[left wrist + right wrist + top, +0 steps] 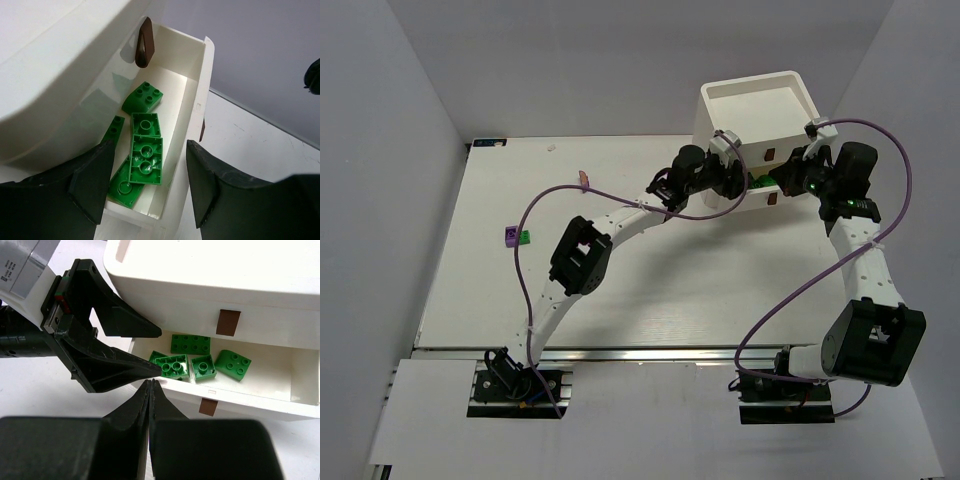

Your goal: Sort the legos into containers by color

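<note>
The left hand (150, 147) hangs spread over the open drawer (200, 85) of the white unit (750, 120), one finger to each side of the green legos (146, 159) lying loose inside. From the right wrist view, its lower fingertip may touch one brick, though I cannot tell. The right hand (151, 385) has its fingers pressed together on nothing, just before the drawer's front wall. Well apart on the desk (670, 280), a purple lego (510, 236) lies touching a small green one (524, 237).
</note>
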`<state>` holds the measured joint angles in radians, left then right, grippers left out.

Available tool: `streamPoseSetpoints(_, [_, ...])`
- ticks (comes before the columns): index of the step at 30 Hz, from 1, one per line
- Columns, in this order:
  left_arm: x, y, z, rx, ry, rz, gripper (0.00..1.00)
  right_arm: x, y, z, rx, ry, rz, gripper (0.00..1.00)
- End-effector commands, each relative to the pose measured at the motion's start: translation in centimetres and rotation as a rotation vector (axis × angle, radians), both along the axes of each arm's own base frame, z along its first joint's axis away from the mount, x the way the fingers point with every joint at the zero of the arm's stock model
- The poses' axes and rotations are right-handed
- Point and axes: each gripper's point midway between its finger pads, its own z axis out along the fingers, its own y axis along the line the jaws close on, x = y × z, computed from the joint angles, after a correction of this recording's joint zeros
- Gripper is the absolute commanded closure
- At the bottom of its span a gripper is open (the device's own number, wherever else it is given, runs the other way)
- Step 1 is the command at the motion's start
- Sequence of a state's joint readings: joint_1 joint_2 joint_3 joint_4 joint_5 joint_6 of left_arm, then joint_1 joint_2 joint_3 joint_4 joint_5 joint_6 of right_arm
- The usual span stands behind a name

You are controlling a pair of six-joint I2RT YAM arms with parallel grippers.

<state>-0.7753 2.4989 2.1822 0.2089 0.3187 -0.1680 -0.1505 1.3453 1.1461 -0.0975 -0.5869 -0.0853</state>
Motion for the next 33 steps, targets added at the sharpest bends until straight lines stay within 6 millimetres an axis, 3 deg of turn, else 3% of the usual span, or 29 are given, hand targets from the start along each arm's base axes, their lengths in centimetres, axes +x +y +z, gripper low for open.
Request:
streamPoseSetpoints(1, [1.1, 1.8, 4.1, -0.022, -0.051, 0.076, 0.3, 0.0, 0.0, 1.8, -0.003, -0.062, 0.009, 1.0])
streamPoseSetpoints(5, [2.0, 3.6, 3.1, 0.023, -0.035, 0.15, 0.3, 0.1, -0.1, 1.7, -0.004, -0.06, 0.004, 1.0])
streamPoseSetpoints(10, [3.4, 6.4, 3.5, 0.036, -0.039, 0.224, 0.3, 0.2, -0.2, 1.7, -0.006, -0.058, 0.0, 1.0])
streamPoseSetpoints(14, [3.6, 8.4, 5.4, 0.001, -0.064, 0.259, 0.3, 0.4, -0.4, 1.9, -0.014, -0.065, -0.007, 1.0])
streamPoseSetpoints(18, [1.4, 9.6, 9.0, -0.048, -0.104, 0.233, 0.29, 0.5, -0.6, 2.6, -0.032, -0.094, 0.004, 1.0])
streamPoseSetpoints(19, [0.8, 10.0, 9.0, -0.041, -0.101, 0.224, 0.29, 0.4, -0.6, 2.8, -0.038, -0.103, 0.013, 0.98])
streamPoseSetpoints(20, [-0.1, 10.6, 11.3, -0.062, -0.121, 0.22, 0.29, 0.5, -0.6, 3.2, -0.044, -0.117, 0.021, 0.95])
streamPoseSetpoints(22, [-1.7, 12.1, 12.6, -0.064, -0.117, 0.226, 0.29, 0.8, -1.0, 3.2, -0.062, -0.112, 0.007, 0.88])
streamPoseSetpoints(24, [-2.2, 14.0, 13.0, -0.065, -0.087, 0.276, 0.29, 1.4, -2.6, 4.0, -0.066, -0.097, -0.074, 0.74])
streamPoseSetpoints(25, [-2.8, 14.9, 11.3, -0.039, -0.045, 0.293, 0.29, 1.7, -3.1, 4.0, -0.026, -0.067, -0.111, 0.7])
streamPoseSetpoints(26, [-3.7, 16.5, 12.9, -0.063, -0.027, 0.315, 0.29, 1.7, -4.2, 4.2, -0.006, -0.05, -0.143, 0.67])
streamPoseSetpoints(31, [-6.5, 23.2, 10.9, -0.034, 0.102, 0.477, 0.26, 2.3, -4.5, 7.8, 0.108, -0.037, -0.136, 0.58])
streamPoseSetpoints(33, [-8.7, 25.4, 10.4, -0.031, 0.132, 0.511, 0.23, 3.2, -5.5, 9.2, 0.136, -0.033, -0.2, 0.53])
